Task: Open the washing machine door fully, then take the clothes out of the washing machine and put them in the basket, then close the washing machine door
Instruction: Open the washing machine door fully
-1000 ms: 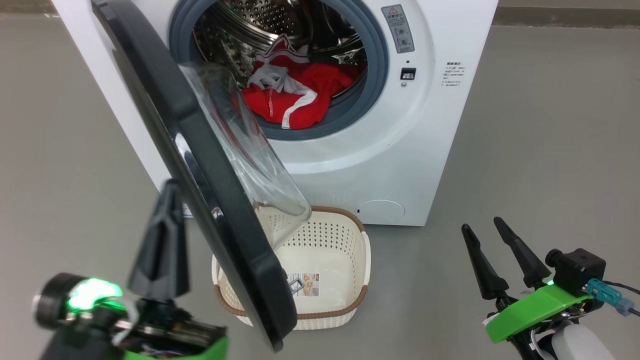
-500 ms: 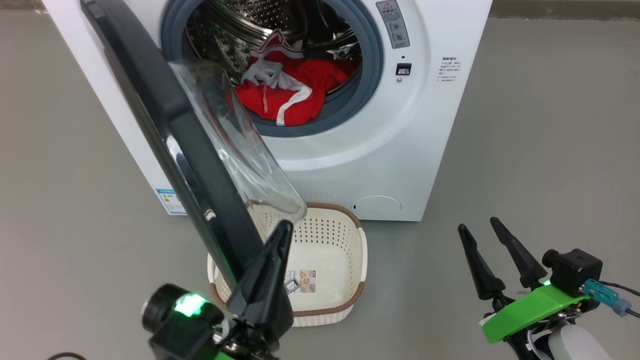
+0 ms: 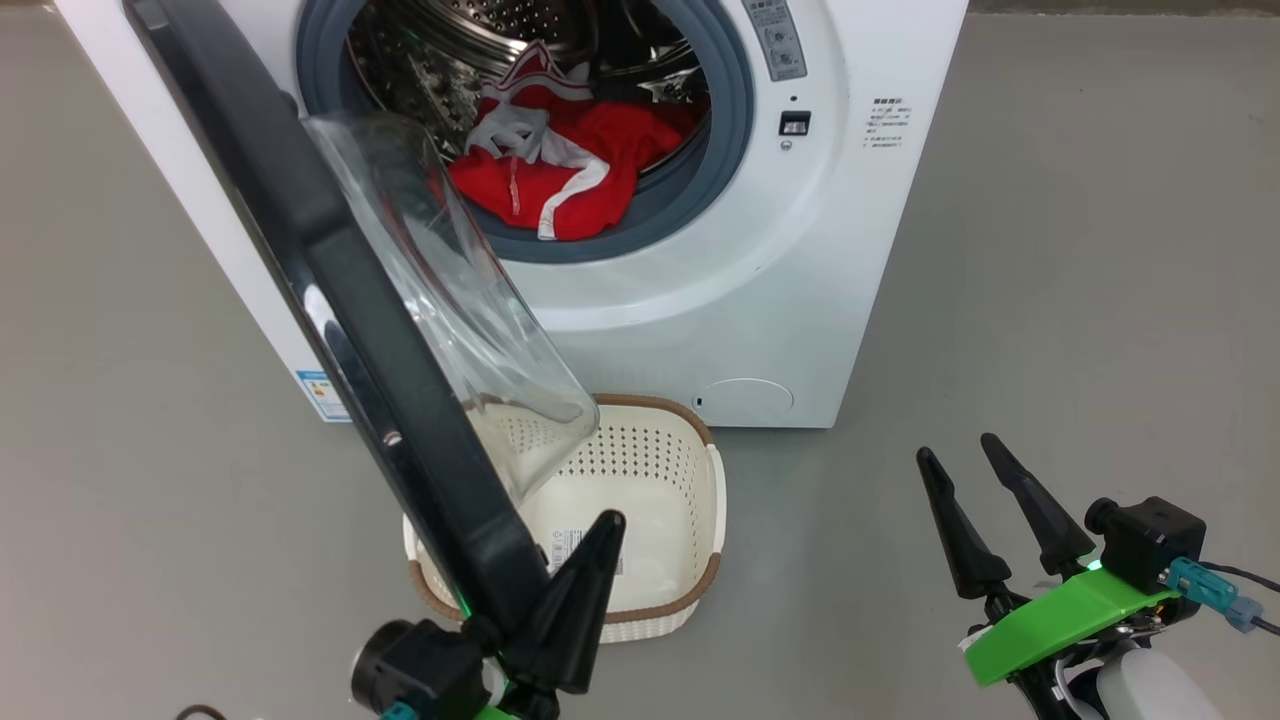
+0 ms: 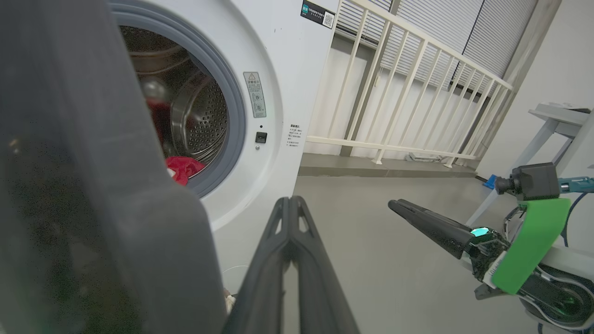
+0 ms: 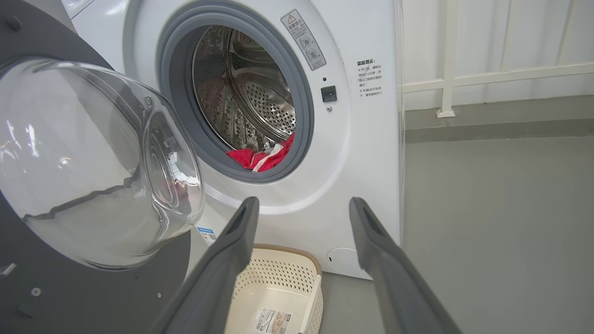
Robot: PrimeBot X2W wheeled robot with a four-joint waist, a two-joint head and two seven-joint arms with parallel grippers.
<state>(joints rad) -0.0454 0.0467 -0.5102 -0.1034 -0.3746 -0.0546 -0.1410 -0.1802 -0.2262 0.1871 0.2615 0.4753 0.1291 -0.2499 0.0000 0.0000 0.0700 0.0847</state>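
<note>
Head view: I see my left gripper [image 3: 603, 535] with fingers pressed together, empty, just beside the outer edge of the washing machine door [image 3: 400, 420], which is swung partway out from the washing machine [image 3: 780, 300]. My right gripper [image 3: 958, 450] has fingers spread, empty, out front-right of the machine. The red clothes [image 3: 560, 185] are in its drum, and the basket [image 3: 700, 440] is on the floor just in front of it.

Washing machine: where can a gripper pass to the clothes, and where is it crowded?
Free: the drum mouth's right half, between the glass bowl of the washing machine door and the gasket, over the clothes; the floor before the open right gripper. Crowded: the left, where the door overhangs the basket, the shut left gripper beside its edge.
</note>
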